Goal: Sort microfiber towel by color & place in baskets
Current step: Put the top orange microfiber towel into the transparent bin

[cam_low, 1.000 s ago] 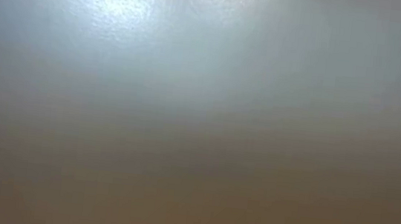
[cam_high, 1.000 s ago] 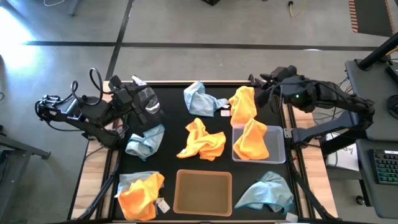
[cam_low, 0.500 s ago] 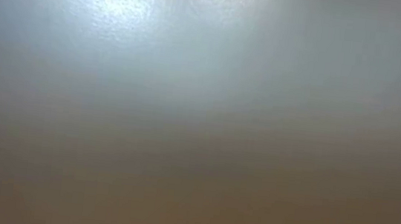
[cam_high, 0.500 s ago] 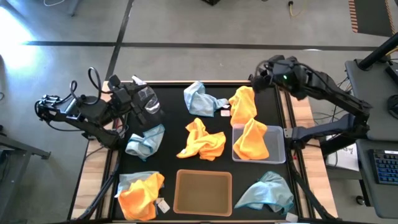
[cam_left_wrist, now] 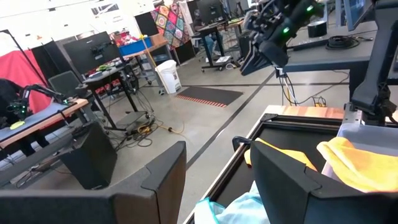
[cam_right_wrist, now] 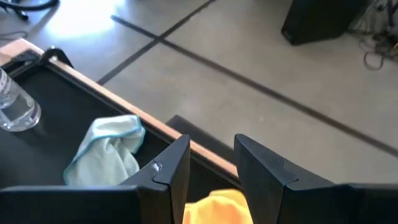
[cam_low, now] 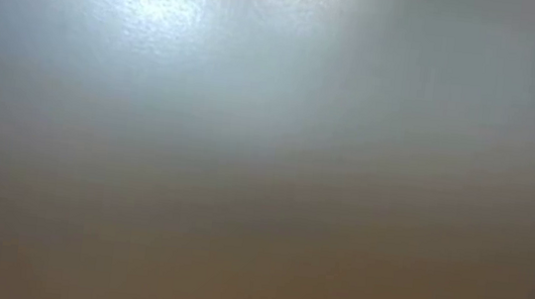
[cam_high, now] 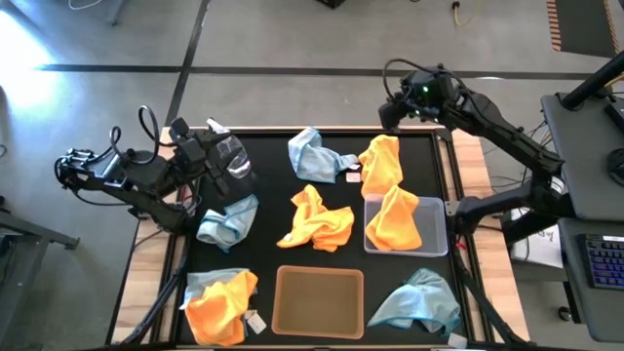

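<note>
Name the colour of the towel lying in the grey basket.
Bright orange towel in the grey basket; the high view shows it best.

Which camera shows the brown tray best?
The high view: it looks straight down on the whole tan-brown rectangular tray, at the table's near edge between an orange-and-blue cloth pile and a pale blue cloth. The low view is only blur, and neither wrist view shows it.

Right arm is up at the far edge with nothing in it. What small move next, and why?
Probably lower the right gripper onto the orange towel just beneath it. That towel lies on the mat beside the grey basket, which already holds an orange one, and the gripper is open and empty. The left gripper waits by the clear bottle.
</note>
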